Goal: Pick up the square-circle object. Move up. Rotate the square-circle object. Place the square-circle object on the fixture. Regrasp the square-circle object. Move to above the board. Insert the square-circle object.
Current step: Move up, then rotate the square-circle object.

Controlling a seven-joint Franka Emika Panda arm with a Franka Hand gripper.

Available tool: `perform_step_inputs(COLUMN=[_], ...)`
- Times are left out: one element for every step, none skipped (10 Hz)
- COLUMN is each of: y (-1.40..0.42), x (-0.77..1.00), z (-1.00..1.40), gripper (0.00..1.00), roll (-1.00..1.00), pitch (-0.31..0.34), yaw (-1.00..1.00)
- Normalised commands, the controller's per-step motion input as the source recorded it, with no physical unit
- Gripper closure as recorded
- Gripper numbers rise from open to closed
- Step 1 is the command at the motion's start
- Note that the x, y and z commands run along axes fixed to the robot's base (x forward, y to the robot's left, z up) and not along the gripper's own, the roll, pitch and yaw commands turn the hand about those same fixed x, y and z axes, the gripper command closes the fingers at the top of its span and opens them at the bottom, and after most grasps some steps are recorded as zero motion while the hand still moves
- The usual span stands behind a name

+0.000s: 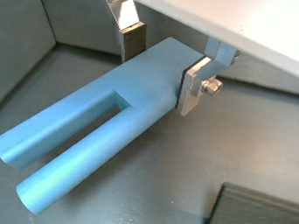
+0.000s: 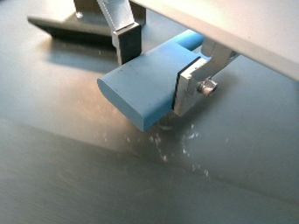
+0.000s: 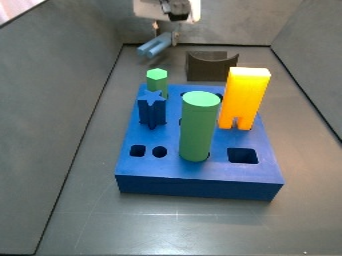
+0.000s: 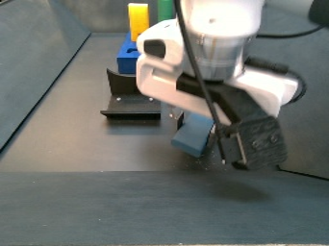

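Note:
The square-circle object (image 1: 105, 114) is a pale blue piece with a solid block end and two long prongs; in both wrist views it lies low over the grey floor. My gripper (image 1: 163, 74) straddles the block end (image 2: 146, 87). One silver finger (image 1: 194, 87) presses one side and the other finger (image 1: 135, 42) meets the opposite side, so it is shut on the piece. In a side view the gripper (image 3: 166, 25) is at the back, behind the board (image 3: 201, 182), with the piece (image 3: 156, 46) slanting below it. The dark fixture (image 3: 207, 66) stands beside it.
On the board stand a green cylinder (image 3: 198, 125), an orange-yellow block (image 3: 245, 95), a dark-blue star peg (image 3: 151, 108) and a small green hexagonal peg (image 3: 156, 78). Grey sloping walls (image 3: 94, 90) enclose the floor. The fixture (image 4: 133, 101) sits between gripper and board (image 4: 125, 60).

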Motion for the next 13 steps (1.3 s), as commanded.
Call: perform_step_inputs(y=[0.00,-0.01,-1.00,-1.00,-1.00,-1.00,-0.87,-0.65,-0.48,-0.26,0.00,0.06,0.05], x=[0.00,-0.01,-0.41,-0.41,-0.39,-0.31,-0.23,-0.12,-0.08,-0.04,0.00,0.00,0.01], z=[0.34,0.18,0.60,0.59,0.62,0.64,0.53,0.36,0.23,0.07,0.00,0.00,0.00], gripper=[1.00,1.00,1.00,1.00,1.00,1.00,1.00,1.00,1.00,1.00,1.00,1.00,1.00], roll=[0.06,0.08,0.00,0.03,0.06,0.12,0.16,0.21,0.22,0.19,0.00,0.00,-0.01], pitch=[0.115,0.136,0.000,-0.021,-0.035,-0.033,-0.003,0.040,0.065,0.069,0.000,-0.002,-0.004], yaw=[-0.01,0.00,0.00,0.01,0.02,0.03,0.03,0.04,0.04,0.04,-1.00,-1.00,-1.00])
